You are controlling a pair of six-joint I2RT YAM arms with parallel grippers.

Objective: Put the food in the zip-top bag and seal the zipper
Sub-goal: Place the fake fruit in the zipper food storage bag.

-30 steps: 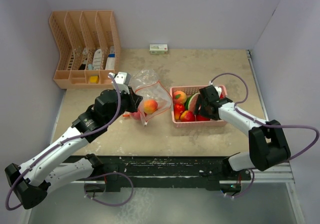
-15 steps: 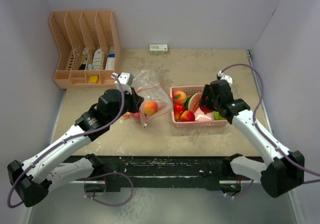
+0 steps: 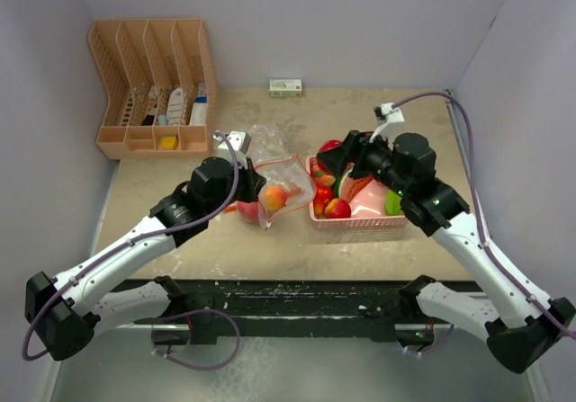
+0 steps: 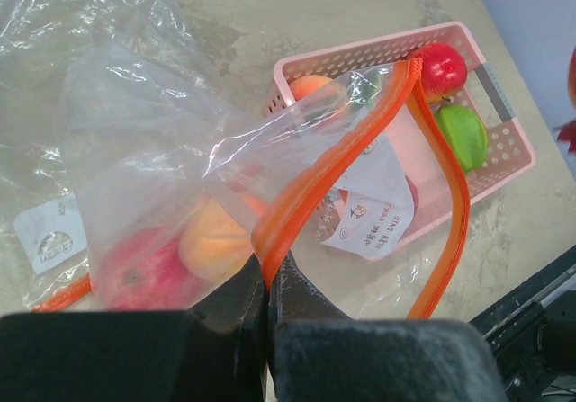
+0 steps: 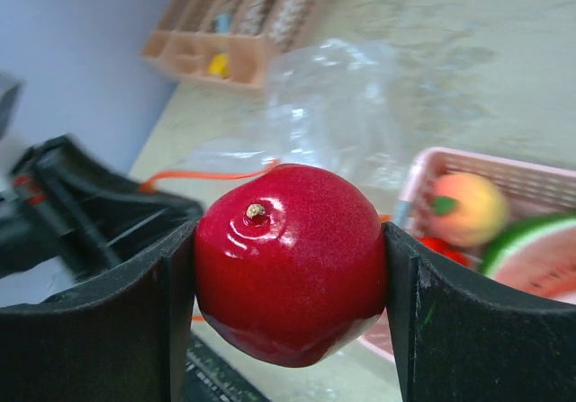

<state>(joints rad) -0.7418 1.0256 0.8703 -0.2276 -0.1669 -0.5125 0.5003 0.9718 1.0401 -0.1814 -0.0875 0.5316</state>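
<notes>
Risk item: red apple [image 5: 288, 240], clamped in right gripper [image 5: 290, 276], may catch the limp orange rim of zip-top bag [image 4: 162, 177], pinched at one point by left gripper [image 4: 268, 287], and roll away.

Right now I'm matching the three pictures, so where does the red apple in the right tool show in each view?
Top external: the red apple sits in the right tool, over the far left corner of the pink basket.
Left wrist: cannot tell; there is only a red sliver at the right edge, past the basket.
Right wrist: at centre, clamped in the tool, with the basket behind on the right.
Shared landmark: the pink basket.
</notes>
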